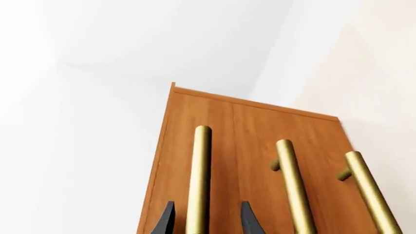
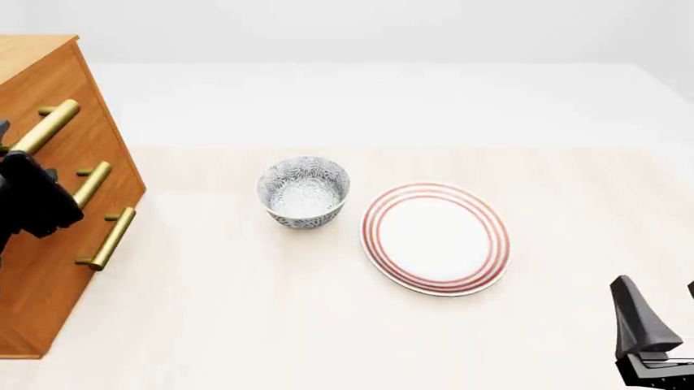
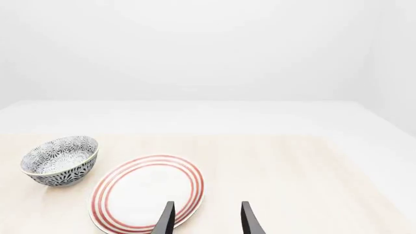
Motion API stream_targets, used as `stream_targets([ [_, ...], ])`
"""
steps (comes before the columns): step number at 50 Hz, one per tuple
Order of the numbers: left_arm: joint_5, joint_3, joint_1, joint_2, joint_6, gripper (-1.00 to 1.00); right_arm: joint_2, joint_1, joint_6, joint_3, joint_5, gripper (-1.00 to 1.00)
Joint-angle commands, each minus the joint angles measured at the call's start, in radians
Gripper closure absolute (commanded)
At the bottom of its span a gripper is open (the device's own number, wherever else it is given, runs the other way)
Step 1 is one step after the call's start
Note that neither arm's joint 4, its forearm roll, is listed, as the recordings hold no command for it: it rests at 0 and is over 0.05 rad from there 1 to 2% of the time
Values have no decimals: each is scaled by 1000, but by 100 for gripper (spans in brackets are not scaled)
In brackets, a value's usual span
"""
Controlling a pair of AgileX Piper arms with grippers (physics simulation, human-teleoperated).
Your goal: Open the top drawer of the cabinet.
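Observation:
The cabinet (image 2: 28, 57) stands at the table's left edge, its three drawers shut flush. The top drawer (image 2: 96, 122) carries the highest brass handle (image 2: 49, 122). My left gripper (image 2: 38, 199) is at that handle's near end. In the left wrist view the left gripper (image 1: 206, 204) is open, with one finger on each side of the top handle (image 1: 200, 165) and a small gap on both sides. The two lower handles (image 1: 295, 190) lie beside it. My right gripper (image 2: 655, 284) is open and empty at the table's near right corner, also seen in its wrist view (image 3: 206, 207).
A patterned blue-and-white bowl (image 2: 304, 191) stands mid-table, also in the right wrist view (image 3: 60, 161). A white plate with red rings (image 2: 436, 237) lies to its right, just ahead of the right gripper (image 3: 148, 192).

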Motion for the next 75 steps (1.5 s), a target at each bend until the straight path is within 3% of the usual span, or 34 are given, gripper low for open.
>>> stream_targets([
  [1,-4,9,11,-3,-2,100,-1,0,0,1,-1,-100],
  [18,-42,77,-4,-48,84,100,-1,0,0,1,-1,-100],
  [36,-71,135,-35,-81,117,100,-1,0,0,1,-1,-100],
  [75,-64,118,-221,-78,100,100,-1,0,0,1,-1,-100],
])
